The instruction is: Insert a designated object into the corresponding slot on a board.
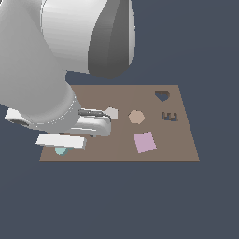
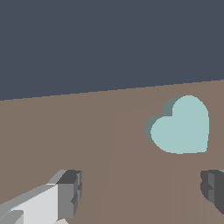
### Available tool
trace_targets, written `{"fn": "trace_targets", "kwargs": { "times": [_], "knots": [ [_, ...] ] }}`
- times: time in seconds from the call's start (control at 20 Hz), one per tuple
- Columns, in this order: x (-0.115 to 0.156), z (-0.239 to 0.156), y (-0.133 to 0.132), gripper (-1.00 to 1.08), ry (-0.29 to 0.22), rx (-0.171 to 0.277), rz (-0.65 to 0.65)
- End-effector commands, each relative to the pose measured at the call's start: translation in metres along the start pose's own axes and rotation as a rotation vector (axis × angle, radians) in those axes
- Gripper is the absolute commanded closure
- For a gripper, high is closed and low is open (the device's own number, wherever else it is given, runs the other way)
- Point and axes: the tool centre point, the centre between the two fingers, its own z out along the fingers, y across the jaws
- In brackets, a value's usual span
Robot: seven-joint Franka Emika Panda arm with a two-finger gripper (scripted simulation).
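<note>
Exterior view first, and the big brown board [image 1: 116, 149] fills the middle of the scene, with the arm's bulky white body looming over the end on the exterior view's left. Down at that near corner, a sliver of the pale teal heart block [image 1: 60, 151] peeks out from under the white hand, close to the board's edge. Far off at the opposite corner sits the dark heart-shaped slot [image 1: 162, 96], well apart from the block, with the E-shaped cutout [image 1: 169, 116] just beside it. Between them lie the pink square tile [image 1: 144, 142], the tan hexagon [image 1: 136, 116] and a grey pentagon [image 1: 111, 113].

Over to the wrist camera now: the gripper [image 2: 142, 192] hangs with its two dark fingertips spread wide, nothing between them, and the heart lies flat on the board beyond the gap, not yet straddled.

How will it handle? My read: a small, rigid, light block, nothing fragile, but with smooth faces that could slip or twist under a careless pinch. The two lobes curve and the point tapers, so the safest hold looks to be across the sloping flanks below the lobes, pads squarely on its low side walls.

It is a plain, uniform pale cyan, thick enough to show a shaded rim.
</note>
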Motion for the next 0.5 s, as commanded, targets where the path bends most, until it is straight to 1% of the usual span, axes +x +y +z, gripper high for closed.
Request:
{"fn": "trace_targets", "kwargs": {
  "times": [0.0,0.2,0.45],
  "knots": [
    [0.01,0.008,0.012,-0.92,0.004,0.001,0.014],
    [0.021,0.016,0.026,-0.92,0.007,0.002,0.031],
    [0.03,0.023,0.037,-0.92,0.009,0.003,0.045]
  ]
}}
